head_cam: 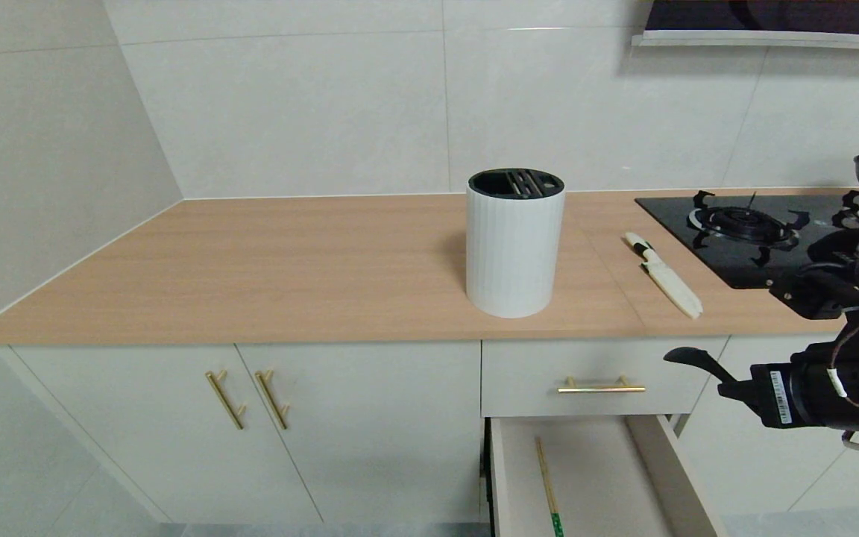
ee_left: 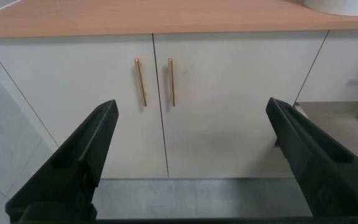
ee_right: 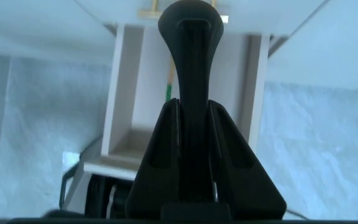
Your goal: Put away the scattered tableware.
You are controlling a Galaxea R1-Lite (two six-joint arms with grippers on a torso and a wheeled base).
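Chopsticks [head_cam: 546,477], seemingly, lie in the drawer [head_cam: 601,477]; green label unreadable.

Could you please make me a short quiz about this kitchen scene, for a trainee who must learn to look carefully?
1. True or false: the knife lies on the countertop, between the white holder and the stove.
2. What lies inside the open drawer? A) a spoon B) chopsticks C) a plate
3. Fill in: the left gripper, facing the cabinet doors, is ____ (open or shut).

Key: 1 true; 2 B; 3 open.
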